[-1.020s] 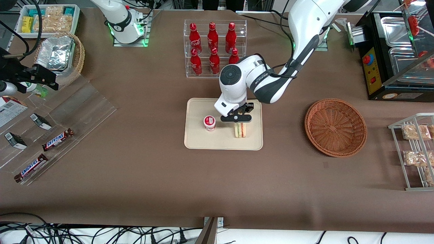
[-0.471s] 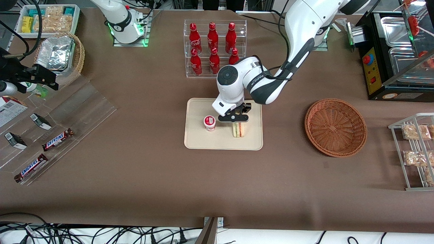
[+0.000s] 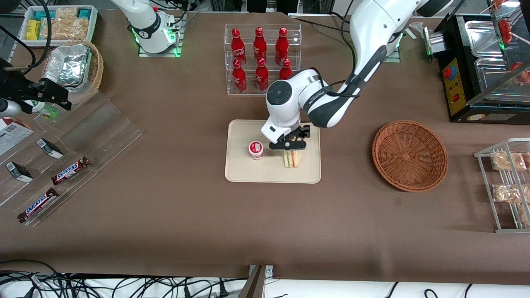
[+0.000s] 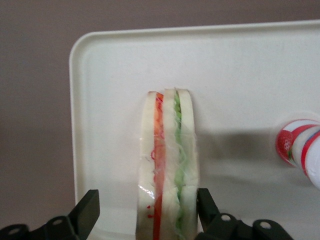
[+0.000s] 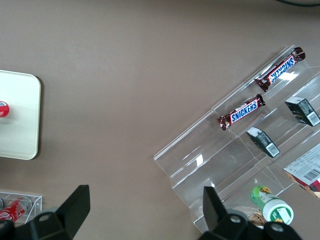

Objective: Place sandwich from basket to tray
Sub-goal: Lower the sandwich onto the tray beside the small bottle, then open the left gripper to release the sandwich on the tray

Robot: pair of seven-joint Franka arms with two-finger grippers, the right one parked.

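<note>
The sandwich (image 3: 291, 159) stands on its edge on the beige tray (image 3: 248, 171), beside a small red-and-white cup (image 3: 256, 150). My left gripper (image 3: 289, 145) hangs just above the sandwich, open. In the left wrist view the sandwich (image 4: 167, 160) shows pale bread with red and green layers on the tray (image 4: 240, 75). The gripper (image 4: 147, 215) straddles it: one finger stands well clear of the bread, the other is right beside it. The round orange-brown basket (image 3: 410, 155) sits empty toward the working arm's end of the table.
A clear rack of red bottles (image 3: 260, 58) stands farther from the front camera than the tray. A wire rack of snack bags (image 3: 507, 182) and a black appliance (image 3: 476, 78) flank the basket. An acrylic stand with chocolate bars (image 3: 70, 170) lies toward the parked arm's end.
The gripper and the sandwich shifted slightly toward the cup; the sandwich then stayed still on the tray while the gripper eased back a little.
</note>
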